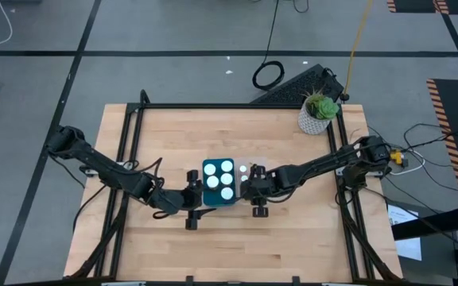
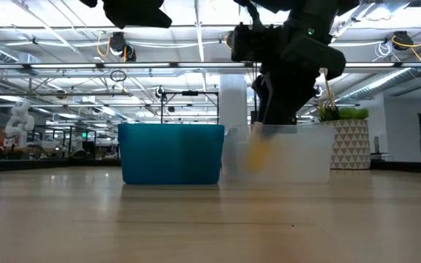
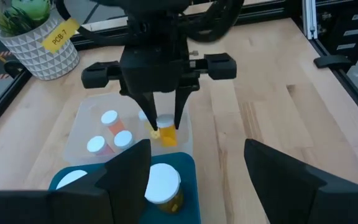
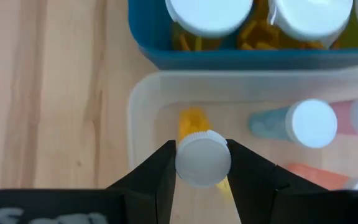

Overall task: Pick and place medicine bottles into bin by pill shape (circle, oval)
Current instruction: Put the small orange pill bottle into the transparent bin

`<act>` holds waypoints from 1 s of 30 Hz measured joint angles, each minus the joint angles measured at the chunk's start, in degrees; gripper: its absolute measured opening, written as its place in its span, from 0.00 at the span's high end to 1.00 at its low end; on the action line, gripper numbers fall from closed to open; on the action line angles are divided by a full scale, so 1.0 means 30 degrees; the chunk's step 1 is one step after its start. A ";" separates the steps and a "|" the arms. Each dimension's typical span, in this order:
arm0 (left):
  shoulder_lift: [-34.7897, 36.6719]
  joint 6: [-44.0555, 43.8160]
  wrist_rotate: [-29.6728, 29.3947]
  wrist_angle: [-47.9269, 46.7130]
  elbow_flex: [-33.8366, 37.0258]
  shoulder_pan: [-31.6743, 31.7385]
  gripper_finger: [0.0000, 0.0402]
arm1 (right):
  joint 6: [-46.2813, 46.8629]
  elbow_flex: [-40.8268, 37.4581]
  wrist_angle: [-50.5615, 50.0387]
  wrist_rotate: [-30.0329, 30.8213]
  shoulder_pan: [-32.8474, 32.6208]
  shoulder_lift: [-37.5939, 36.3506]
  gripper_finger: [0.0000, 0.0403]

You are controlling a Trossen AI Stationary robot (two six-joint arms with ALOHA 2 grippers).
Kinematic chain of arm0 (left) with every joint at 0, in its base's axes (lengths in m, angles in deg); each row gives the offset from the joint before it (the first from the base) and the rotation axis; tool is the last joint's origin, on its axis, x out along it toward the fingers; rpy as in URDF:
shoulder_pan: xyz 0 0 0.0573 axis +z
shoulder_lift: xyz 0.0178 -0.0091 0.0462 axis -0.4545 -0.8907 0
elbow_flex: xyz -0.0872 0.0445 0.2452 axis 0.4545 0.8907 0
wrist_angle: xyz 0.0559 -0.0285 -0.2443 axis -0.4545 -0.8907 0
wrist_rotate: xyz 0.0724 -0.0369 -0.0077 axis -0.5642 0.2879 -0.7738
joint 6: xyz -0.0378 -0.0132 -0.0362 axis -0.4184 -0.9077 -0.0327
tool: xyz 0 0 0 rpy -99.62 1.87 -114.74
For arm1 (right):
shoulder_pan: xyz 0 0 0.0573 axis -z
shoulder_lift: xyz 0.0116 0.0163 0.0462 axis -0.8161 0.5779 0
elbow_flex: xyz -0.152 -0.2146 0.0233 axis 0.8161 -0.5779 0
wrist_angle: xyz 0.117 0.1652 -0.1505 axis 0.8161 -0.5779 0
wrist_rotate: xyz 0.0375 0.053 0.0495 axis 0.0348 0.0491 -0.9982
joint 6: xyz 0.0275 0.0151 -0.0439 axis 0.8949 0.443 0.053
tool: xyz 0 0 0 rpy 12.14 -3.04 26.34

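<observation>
A teal bin (image 1: 207, 199) at mid-table holds several amber medicine bottles standing with white caps (image 1: 227, 179) up. Right beside it stands a clear bin (image 3: 82, 124) with several bottles in it, among them a teal one (image 4: 291, 123) and a pink one (image 4: 347, 118). My right gripper (image 4: 202, 163) hovers over the clear bin's near-left part, shut on an amber bottle (image 3: 168, 135) with a white cap. My left gripper (image 3: 197, 180) stands open at the teal bin's left side (image 1: 188, 202), with nothing between its fingers. My right gripper pinches the amber bottle's white cap (image 4: 191, 163) between its two fingers, one on either side of the cap's rim. The fingers (image 3: 143, 106) point down from above. The bottle's body (image 4: 191, 121) hangs below them, slightly tilted, inside the clear bin's walls; whether its bottom touches the floor cannot be told.
A potted plant (image 1: 319, 113) in a white patterned pot stands at the table's far right corner. Bare wood lies along the near edge and to the left and right of the two bins. A black frame (image 1: 237, 106) borders the table.
</observation>
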 joint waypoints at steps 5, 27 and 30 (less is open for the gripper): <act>0.0000 0.0092 0.0000 0.0066 0.0000 0.0000 0.35 | -0.0325 0.0000 0.0069 0.0004 0.0000 -0.0023 0.69; 0.0000 0.0189 0.0000 0.0087 0.0000 0.0000 0.35 | -0.0767 0.0005 0.0908 0.0400 0.0000 -0.0041 0.61; 0.0000 0.0189 0.0000 0.0087 0.0000 -0.0005 0.35 | -0.0773 0.0007 0.0875 0.1067 0.0000 -0.0137 0.61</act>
